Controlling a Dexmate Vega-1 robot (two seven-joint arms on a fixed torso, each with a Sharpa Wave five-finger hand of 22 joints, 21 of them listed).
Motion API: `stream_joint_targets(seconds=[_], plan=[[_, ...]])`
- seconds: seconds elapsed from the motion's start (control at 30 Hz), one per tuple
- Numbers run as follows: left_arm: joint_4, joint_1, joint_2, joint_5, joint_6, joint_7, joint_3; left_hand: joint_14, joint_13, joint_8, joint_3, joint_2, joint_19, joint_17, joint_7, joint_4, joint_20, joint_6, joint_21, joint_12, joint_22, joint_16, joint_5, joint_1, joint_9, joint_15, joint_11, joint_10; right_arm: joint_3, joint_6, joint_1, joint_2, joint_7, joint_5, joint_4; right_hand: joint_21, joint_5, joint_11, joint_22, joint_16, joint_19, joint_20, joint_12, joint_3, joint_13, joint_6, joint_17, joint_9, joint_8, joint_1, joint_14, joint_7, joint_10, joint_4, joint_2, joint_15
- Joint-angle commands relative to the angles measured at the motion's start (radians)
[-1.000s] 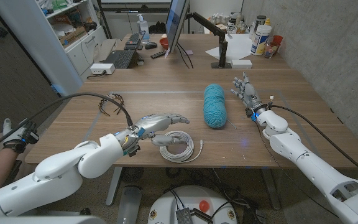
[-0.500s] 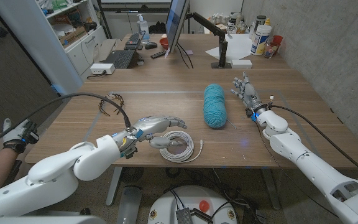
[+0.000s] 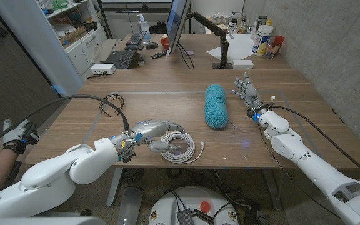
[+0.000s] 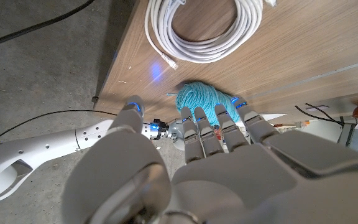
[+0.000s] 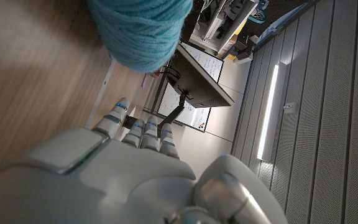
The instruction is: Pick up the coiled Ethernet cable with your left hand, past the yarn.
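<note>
The coiled Ethernet cable (image 3: pixel 179 147) lies flat near the table's (image 3: pixel 167 94) front edge, left of the teal yarn (image 3: pixel 216 105). The left hand (image 3: pixel 158 132) hovers over the coil's left rim, fingers apart, holding nothing. The right hand (image 3: pixel 247 94) stands open, well apart, beyond the yarn.

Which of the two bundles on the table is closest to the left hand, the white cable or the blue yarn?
The white cable. The left hand hovers at its rim, while the blue yarn lies farther along the table.
</note>
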Motion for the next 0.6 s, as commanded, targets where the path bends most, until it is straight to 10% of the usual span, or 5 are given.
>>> stream_joint_targets(seconds=[0.03,0.6], plan=[[-0.012,0.040,-0.029,-0.016,-0.015,-0.069,-0.051,0.010,0.005,-0.001,0.005,0.013,0.012,0.005,-0.003,-0.004,-0.003,0.004,0.005,0.000,0.007,0.004,-0.002,0.011,0.004,-0.066,0.001,-0.002,0.000,0.000,-0.001,0.000,-0.004,-0.001,-0.001,0.008,0.009,0.001,0.003,0.007,-0.001,-0.004,0.008,-0.005,-0.001,-0.004,0.001,0.003,0.004,0.003,-0.009,-0.004,-0.005,0.002,0.034,0.001],[-0.061,0.021,-0.011,0.032,0.058,-0.202,-0.038,-0.190,0.019,-0.090,-0.020,-0.034,-0.120,0.015,0.026,-0.001,0.010,-0.288,-0.028,-0.069,0.010,-0.040,0.000,-0.009,0.017,0.009,0.063,-0.212,0.000,0.003,0.000,0.001,-0.005,-0.002,0.001,0.008,0.009,0.000,0.003,0.007,-0.001,-0.004,0.008,-0.005,-0.001,-0.004,0.001,0.003,0.004,0.004,-0.009,-0.003,-0.006,0.002,0.034,0.001]])
